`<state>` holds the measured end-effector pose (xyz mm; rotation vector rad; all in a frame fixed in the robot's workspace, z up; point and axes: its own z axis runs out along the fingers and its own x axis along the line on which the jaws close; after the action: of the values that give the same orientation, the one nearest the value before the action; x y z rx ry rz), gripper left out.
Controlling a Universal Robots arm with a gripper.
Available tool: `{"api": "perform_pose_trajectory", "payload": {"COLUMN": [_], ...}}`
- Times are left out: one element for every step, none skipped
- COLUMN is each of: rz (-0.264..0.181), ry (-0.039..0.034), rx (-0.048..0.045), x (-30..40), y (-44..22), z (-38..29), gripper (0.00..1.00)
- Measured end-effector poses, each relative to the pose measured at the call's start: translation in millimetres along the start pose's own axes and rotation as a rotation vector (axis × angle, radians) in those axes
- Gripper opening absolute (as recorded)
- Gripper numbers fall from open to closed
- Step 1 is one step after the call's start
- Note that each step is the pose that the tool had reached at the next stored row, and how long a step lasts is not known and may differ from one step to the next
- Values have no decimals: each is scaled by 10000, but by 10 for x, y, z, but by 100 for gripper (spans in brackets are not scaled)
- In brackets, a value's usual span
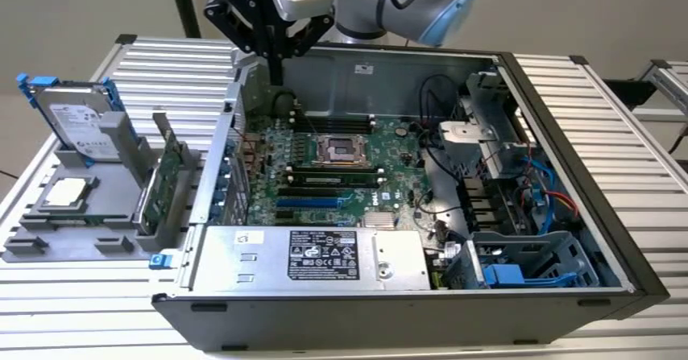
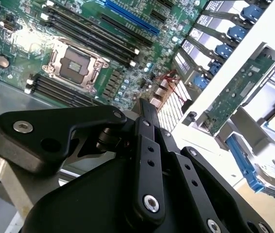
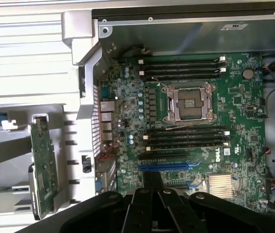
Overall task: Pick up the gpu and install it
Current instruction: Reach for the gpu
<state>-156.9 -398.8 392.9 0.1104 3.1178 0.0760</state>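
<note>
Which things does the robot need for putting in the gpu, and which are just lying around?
For the job:
gpu
gripper
open computer case
motherboard

Just lying about:
hard drive
CPU chip

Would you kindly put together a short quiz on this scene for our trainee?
1. True or false: the gpu is already seated in the motherboard.
2. The end effector hangs above: A) the power supply, B) the motherboard, C) the drive cage.
3. Which blue-clipped part stands in the grey holder with the gpu?
Key: 1 false, it stands in the grey holder outside the computer case; 2 B; 3 the hard drive.
</note>
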Motion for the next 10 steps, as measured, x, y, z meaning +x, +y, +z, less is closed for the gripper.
{"api": "perform_pose_trajectory", "payload": {"rz": [0, 0, 0, 0, 0, 1, 0, 0, 1, 1], "ry": [0, 0, 0, -1, -1, 0, -1, -1, -2, -2], "rx": [0, 0, 0, 0, -1, 0, 0, 0, -1, -1], "x": [7, 15, 23, 31, 39, 47, 55, 62, 71, 78], "y": [-1, -1, -2, -2, -3, -3, -4, -4, -5, -5], "z": [0, 0, 0, -1, -1, -1, -1, -2, -1, -1], "gripper": [0, 0, 0, 0, 0, 0, 0, 0, 0, 0]}}
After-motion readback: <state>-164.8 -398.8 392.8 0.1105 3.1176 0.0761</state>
